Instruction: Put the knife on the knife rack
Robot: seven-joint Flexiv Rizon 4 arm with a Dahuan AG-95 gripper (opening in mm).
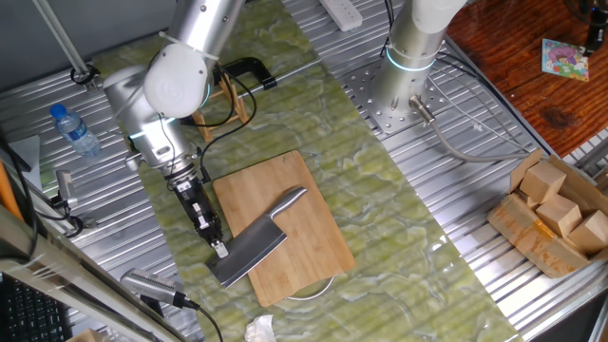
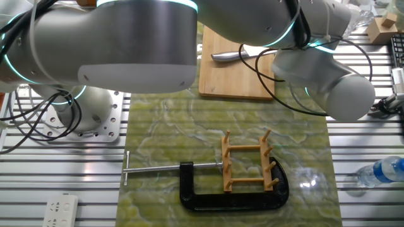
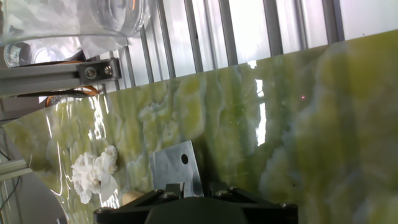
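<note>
The knife (image 1: pixel 255 245), an all-steel cleaver, lies slantwise on a bamboo cutting board (image 1: pixel 299 233). Its grey blade overhangs the board's near left edge and its slim handle points up right. My gripper (image 1: pixel 218 247) leans down from the left and meets the blade's outer end. In the hand view the blade (image 3: pixel 177 167), with its round hole, runs between the fingers of the gripper (image 3: pixel 194 186); the tips are too dark to show a grip. The knife rack (image 2: pixel 247 162), light wood with upright pegs, stands on the green mat. Only the knife handle (image 2: pixel 228 55) and part of the blade show past the arm.
A black clamp (image 2: pixel 214 192) wraps around the rack's base, its screw rod pointing left. A water bottle (image 1: pixel 74 130) lies at the far left and a box of wooden blocks (image 1: pixel 556 214) at the right. Crumpled white paper (image 3: pixel 93 174) sits near the mat's front edge.
</note>
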